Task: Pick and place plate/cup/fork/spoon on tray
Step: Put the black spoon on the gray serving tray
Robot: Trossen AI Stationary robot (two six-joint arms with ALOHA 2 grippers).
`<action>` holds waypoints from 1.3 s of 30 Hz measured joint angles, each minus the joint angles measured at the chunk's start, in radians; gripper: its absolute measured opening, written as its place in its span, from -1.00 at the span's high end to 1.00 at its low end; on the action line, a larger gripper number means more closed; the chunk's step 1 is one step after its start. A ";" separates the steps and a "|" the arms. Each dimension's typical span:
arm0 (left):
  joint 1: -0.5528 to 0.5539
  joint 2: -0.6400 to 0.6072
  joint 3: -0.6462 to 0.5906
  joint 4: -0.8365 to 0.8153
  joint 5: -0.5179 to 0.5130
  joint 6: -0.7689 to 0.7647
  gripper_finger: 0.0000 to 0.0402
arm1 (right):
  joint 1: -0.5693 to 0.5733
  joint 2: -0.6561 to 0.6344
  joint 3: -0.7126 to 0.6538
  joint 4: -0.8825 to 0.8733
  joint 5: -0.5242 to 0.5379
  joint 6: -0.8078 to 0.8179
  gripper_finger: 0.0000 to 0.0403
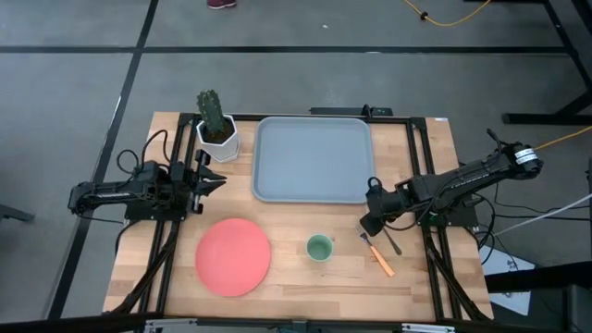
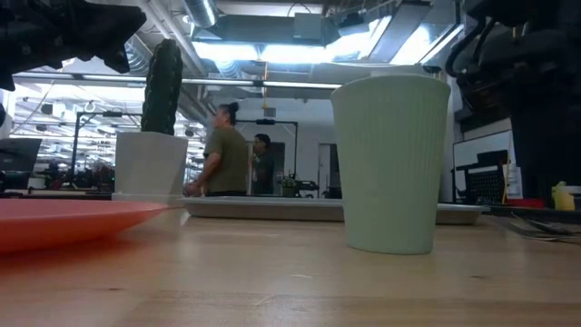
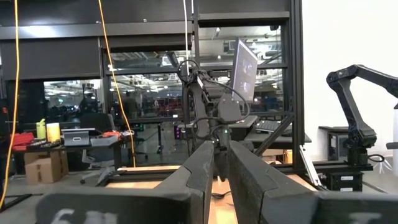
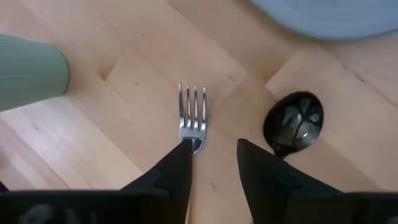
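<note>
Wooden table, pale planks, dark frame rails along both sides. Resting directly on it: tray far centre; white pot with cactus just left of tray; plate near left; cup near centre, upright; fork and spoon side by side, right of cup.

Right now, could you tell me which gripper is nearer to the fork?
Right. The right gripper hangs just above the fork, beside the spoon; the left gripper waits across the table by the cactus pot.
</note>
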State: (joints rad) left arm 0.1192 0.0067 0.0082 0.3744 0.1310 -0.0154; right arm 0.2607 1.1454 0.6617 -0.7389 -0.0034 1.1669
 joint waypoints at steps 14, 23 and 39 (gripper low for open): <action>0.000 0.000 0.000 0.000 0.000 0.001 0.79 | 0.060 0.088 0.000 -0.142 0.054 0.068 0.35; 0.000 0.000 0.000 0.000 -0.049 0.001 0.79 | 0.114 0.242 -0.001 -0.122 0.007 0.067 0.35; 0.000 0.000 0.000 0.000 -0.101 0.002 0.79 | 0.121 0.359 0.008 -0.063 -0.049 0.089 0.94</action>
State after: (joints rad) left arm 0.1196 0.0067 0.0079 0.3740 0.0296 -0.0139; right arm 0.3813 1.5040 0.6697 -0.8020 -0.0520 1.2560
